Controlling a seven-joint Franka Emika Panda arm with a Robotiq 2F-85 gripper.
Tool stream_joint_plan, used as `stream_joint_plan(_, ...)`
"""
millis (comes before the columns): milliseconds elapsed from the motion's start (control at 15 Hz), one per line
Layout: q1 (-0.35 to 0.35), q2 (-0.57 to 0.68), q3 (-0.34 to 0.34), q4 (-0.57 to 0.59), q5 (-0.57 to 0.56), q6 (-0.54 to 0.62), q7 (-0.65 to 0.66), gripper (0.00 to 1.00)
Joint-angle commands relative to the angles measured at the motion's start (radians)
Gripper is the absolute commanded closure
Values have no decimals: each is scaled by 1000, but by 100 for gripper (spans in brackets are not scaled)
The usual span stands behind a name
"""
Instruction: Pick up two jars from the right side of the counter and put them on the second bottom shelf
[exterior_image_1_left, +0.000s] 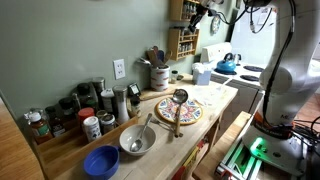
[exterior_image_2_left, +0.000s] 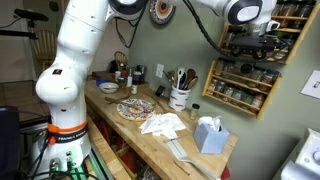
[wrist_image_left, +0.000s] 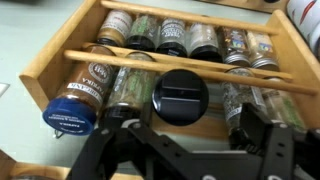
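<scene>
You are hovering the hand (wrist_image_left: 188, 132), released and grasping nothing, at the wooden spice rack (wrist_image_left: 60, 55). A black-lidded jar (wrist_image_left: 182, 97) is resting on a tier just beyond the spread fingers, its long axis pointing toward the hand.

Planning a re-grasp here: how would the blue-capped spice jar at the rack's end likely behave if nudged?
The blue-capped jar looks cylindrical, so it would probably roll or pivot. It looks upright in the wooden rack, so a nudge may tip it. Being small, it is likely light.
</scene>
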Motion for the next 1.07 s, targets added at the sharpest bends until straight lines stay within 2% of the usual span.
stream_joint_plan(0, -6, -27, -22, -7, -47, -107, 19, 0)
stream_joint_plan(133, -10, -35, -36, -12, -60, -143, 20, 2)
stream_joint_plan(267, -12, -27, -44, -9, -55, -163, 16, 9)
stream_joint_plan(467, -8, -9, -43, -9, -33, -128, 11, 44)
stream_joint_plan(933, -7, 30, -39, -6, -10, -83, 20, 98)
stream_joint_plan(1000, -7, 33, -40, -7, -6, -71, 23, 100)
